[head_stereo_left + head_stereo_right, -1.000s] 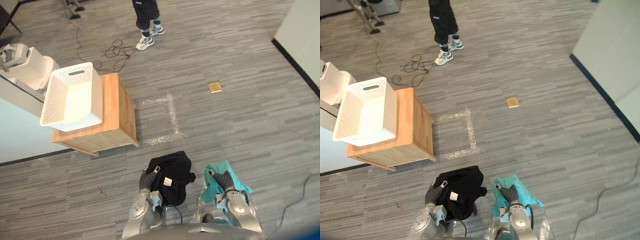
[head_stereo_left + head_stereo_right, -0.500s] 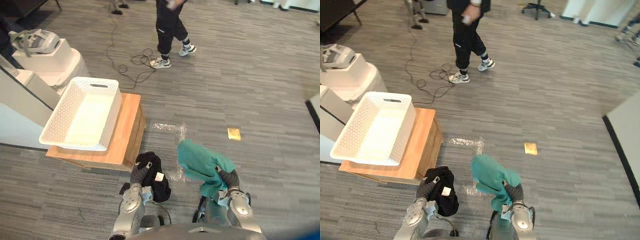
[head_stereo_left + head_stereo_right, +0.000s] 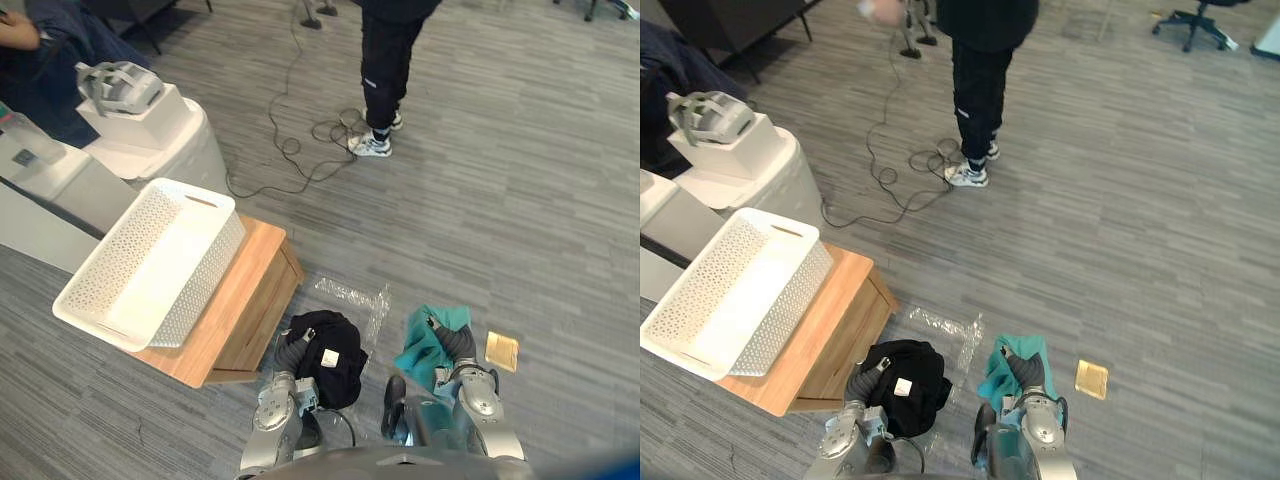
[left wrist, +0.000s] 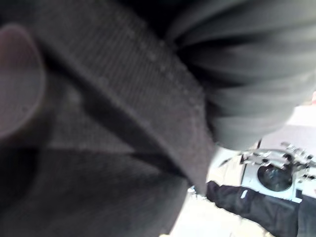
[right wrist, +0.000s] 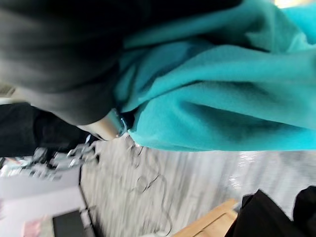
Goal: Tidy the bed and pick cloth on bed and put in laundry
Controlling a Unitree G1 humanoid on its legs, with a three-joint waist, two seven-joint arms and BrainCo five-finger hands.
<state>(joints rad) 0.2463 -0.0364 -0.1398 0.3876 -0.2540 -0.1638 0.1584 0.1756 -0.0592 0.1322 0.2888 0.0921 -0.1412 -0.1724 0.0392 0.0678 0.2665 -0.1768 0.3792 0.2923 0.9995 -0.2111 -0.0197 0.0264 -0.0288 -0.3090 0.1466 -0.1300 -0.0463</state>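
A black cloth with a small white label hangs bunched over my left hand, which is shut on it; the left wrist view has the same dark fabric pressed close. A teal cloth is held by my right hand, shut on it, and its folds drape past the hand's dark cover in the right wrist view. Both cloths hang low above the grey floor, side by side. The white perforated laundry basket stands on a low wooden table, just left of and beyond the black cloth.
A person in dark trousers stands ahead by a tangle of cable. A white cabinet with a headset on top is behind the basket. A clear plastic scrap and a small yellow pad lie on the floor.
The camera has swung, so the whole scene has shifted. The teal cloth, flung up half a second ago, now hangs down by my right hand. The black cloth stays in my left hand.
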